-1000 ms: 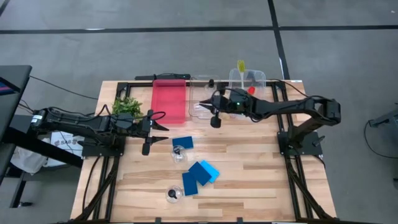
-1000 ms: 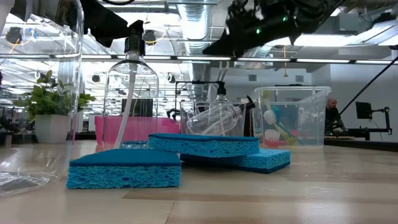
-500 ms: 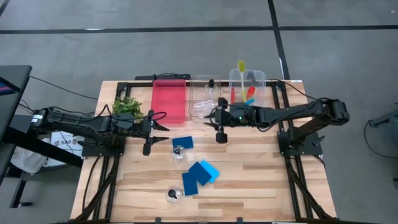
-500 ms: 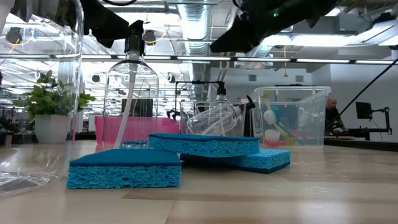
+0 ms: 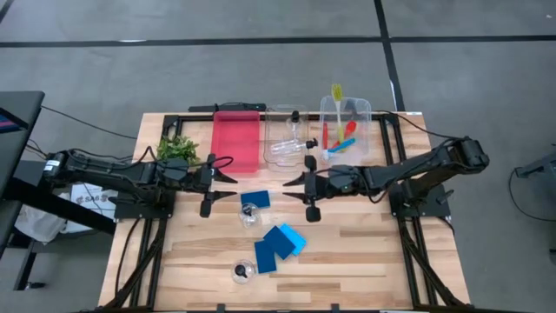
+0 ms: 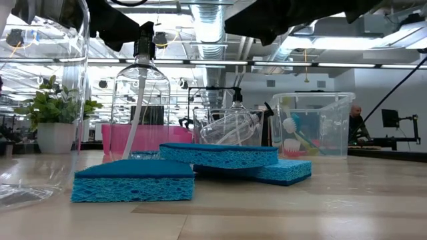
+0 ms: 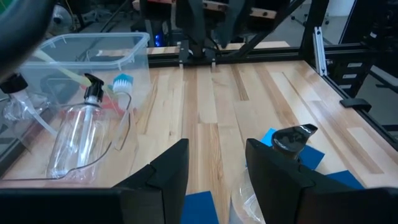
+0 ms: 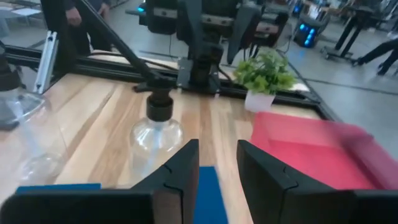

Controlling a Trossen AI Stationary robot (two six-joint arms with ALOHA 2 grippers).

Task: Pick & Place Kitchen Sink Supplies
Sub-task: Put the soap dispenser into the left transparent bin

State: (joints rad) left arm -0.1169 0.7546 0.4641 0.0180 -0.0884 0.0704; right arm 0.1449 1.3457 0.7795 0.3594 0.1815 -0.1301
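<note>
From the high view, I am working between placements: a clear bottle is lying in the middle clear bin by the tabletop's far edge, the brushes are standing in the bin at the far right, and my right gripper is hovering mid-table, fingers parted, carrying nothing. The left gripper is waiting near the left edge beside the plant, fingers apart and empty. The upright bottle by a lone blue sponge is sitting between the two grippers — my likely next pick, calling for a descent onto its black cap. The red tray is empty.

In the low view, stacked sponges are crowding the front, and a bottle is rising behind them.

Through the left wrist, the fingers are open around nothing; a bottle cap is just ahead.

Through the right wrist, the upright bottle is standing to the left of the parted fingers — bare wood is lying on both sides of it.
</note>
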